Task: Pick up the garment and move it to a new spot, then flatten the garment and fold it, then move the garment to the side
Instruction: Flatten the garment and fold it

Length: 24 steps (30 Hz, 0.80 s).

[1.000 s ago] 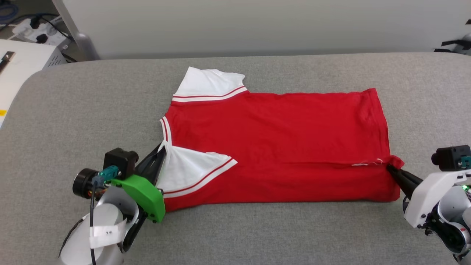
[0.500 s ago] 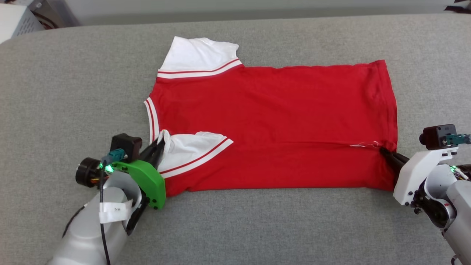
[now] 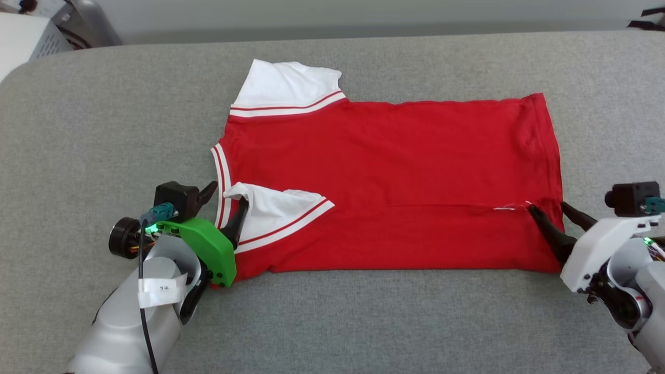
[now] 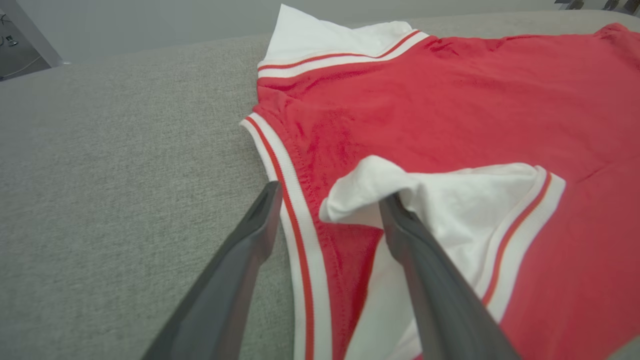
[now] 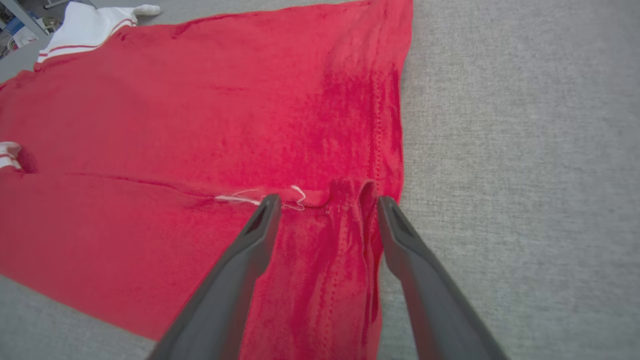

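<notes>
Both the left gripper [image 3: 228,195] and right gripper [image 3: 548,208] are spread; they should be lifted gently so the shirt [image 3: 395,171] is not dragged.

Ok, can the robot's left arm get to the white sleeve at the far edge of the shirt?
Probably yes. The left tool stands open at the near sleeve, and only flat red shirt lies between it and the far sleeve, with nothing in the way.

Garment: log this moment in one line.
garment: near side folded over | left hand: open at sleeve | right hand: open at hem
</notes>
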Motion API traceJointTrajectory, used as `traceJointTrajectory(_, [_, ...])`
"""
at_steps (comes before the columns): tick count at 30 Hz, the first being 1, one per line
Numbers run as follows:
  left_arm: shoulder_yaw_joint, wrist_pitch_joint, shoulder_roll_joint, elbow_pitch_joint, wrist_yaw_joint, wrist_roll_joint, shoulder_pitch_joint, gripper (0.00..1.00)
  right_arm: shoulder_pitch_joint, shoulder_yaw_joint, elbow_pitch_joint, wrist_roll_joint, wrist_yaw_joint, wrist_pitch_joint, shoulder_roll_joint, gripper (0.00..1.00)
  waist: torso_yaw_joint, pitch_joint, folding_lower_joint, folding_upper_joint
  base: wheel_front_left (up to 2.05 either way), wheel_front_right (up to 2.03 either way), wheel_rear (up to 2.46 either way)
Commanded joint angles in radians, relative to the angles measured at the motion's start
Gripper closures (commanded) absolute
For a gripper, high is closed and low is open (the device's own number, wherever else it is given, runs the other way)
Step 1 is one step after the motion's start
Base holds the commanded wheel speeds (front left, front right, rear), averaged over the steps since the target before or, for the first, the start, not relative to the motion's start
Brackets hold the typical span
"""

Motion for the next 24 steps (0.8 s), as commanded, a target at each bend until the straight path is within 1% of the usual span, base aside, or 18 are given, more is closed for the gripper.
traceJointTrajectory(1, [0.016, 0.001, 0.008, -0.015, -0.003, 0.017, 0.010, 0.00, 0.028, -0.003, -0.021, 0.014, -0.001, -0.019, -0.017, 0.00, 0.006, -0.029, -0.0001, 0.0000, 0.00, 0.00, 0.00])
traceJointTrajectory(6, [0.060, 0.001, 0.035, -0.067, -0.003, 0.043, 0.051, 0.00, 0.094, -0.034, -0.099, 0.029, -0.001, -0.063, -0.064, 0.00, 0.010, -0.072, -0.0001, 0.0000, 0.00, 0.00, 0.00])
traceJointTrajectory(9, [0.077, 0.001, 0.054, -0.098, -0.003, 0.055, 0.070, 0.00, 0.130, -0.072, -0.144, 0.021, -0.001, -0.090, -0.085, 0.00, 0.012, -0.096, -0.0001, 0.0000, 0.00, 0.00, 0.00])
traceJointTrajectory(14, [0.053, 0.015, 0.085, -0.140, -0.003, 0.025, 0.059, 0.00, 0.182, -0.137, -0.191, -0.018, -0.001, -0.101, -0.089, 0.00, 0.025, -0.129, -0.0001, 0.0000, 0.00, 0.00, 0.00])
traceJointTrajectory(16, [0.021, 0.058, 0.104, -0.181, -0.003, -0.019, 0.039, 0.00, 0.203, -0.160, -0.208, -0.039, -0.001, -0.092, -0.084, 0.00, 0.031, -0.137, -0.0001, 0.0000, 0.00, 0.00, 0.00])
traceJointTrajectory(18, [-0.005, 0.124, 0.135, -0.224, -0.003, -0.080, 0.011, 0.00, 0.218, -0.190, -0.222, -0.063, -0.001, -0.083, -0.077, 0.00, 0.036, -0.143, -0.0001, 0.0000, 0.00, 0.00, 0.00])
traceJointTrajectory(21, [-0.056, 0.261, 0.189, -0.287, -0.003, -0.169, -0.038, 0.00, 0.241, -0.235, -0.241, -0.094, -0.001, -0.058, -0.061, 0.00, 0.043, -0.147, -0.0001, 0.0000, 0.00, 0.00, 0.00])
traceJointTrajectory(24, [-0.112, 0.430, 0.236, -0.332, -0.003, -0.251, -0.086, 0.00, 0.264, -0.266, -0.262, -0.129, -0.001, -0.023, -0.041, 0.00, 0.045, -0.147, -0.0001, 0.0000, 0.00, 0.00, 0.00])
